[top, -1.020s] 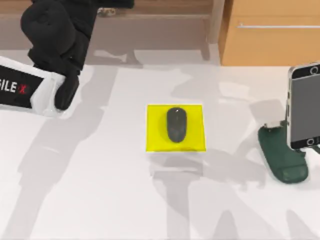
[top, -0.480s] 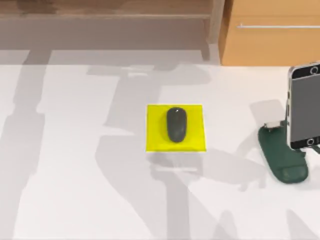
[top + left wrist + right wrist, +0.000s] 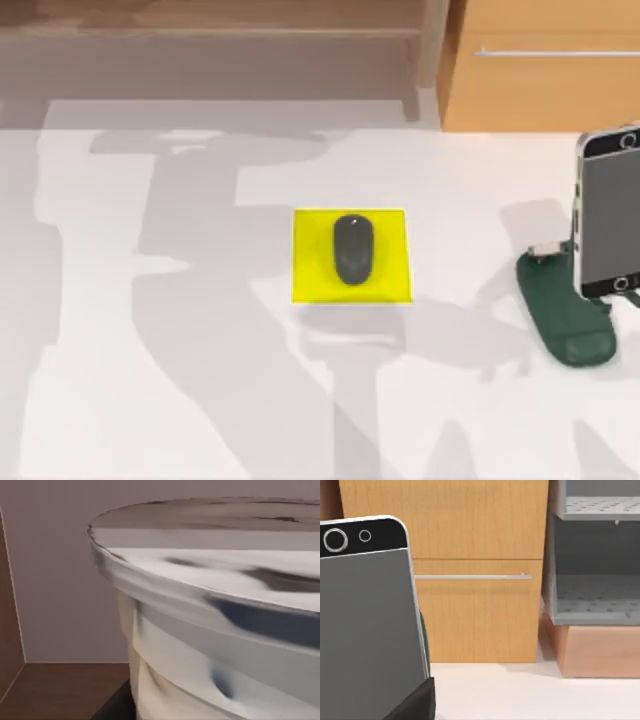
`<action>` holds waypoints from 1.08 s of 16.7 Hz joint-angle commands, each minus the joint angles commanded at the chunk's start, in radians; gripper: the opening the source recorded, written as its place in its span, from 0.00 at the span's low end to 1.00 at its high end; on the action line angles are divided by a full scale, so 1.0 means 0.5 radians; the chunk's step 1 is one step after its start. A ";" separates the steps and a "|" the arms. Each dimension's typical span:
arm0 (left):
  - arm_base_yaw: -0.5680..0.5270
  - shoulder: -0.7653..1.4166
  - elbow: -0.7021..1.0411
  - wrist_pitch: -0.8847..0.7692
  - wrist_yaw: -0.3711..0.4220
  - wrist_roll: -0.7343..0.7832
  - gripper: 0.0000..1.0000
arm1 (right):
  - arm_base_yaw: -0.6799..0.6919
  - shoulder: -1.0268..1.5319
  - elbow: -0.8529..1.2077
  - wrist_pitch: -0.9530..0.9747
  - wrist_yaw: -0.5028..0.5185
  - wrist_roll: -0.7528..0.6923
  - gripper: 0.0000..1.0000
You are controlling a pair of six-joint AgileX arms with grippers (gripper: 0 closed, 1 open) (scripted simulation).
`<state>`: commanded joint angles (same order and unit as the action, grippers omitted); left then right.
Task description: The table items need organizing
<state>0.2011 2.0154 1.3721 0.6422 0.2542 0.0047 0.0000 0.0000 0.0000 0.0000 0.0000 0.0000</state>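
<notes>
Beside left wrist: cup [image 3: 210, 630].

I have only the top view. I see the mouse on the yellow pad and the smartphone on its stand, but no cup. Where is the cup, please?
Observer: The left wrist view has the cup very close, with its white lid on.
Operator: Thank you. Is anything standing beside the wooden cabinet?
Observer: Yes. In the right wrist view, a grey shelf unit with perforated shelves stands next to the cabinet, above a light brown box.
</notes>
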 joint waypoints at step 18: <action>0.000 0.000 0.000 0.000 0.000 0.000 0.45 | 0.000 0.000 0.000 0.000 0.000 0.000 1.00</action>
<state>0.2011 2.0155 1.3721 0.6422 0.2542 0.0047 0.0000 0.0000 0.0000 0.0000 0.0000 0.0000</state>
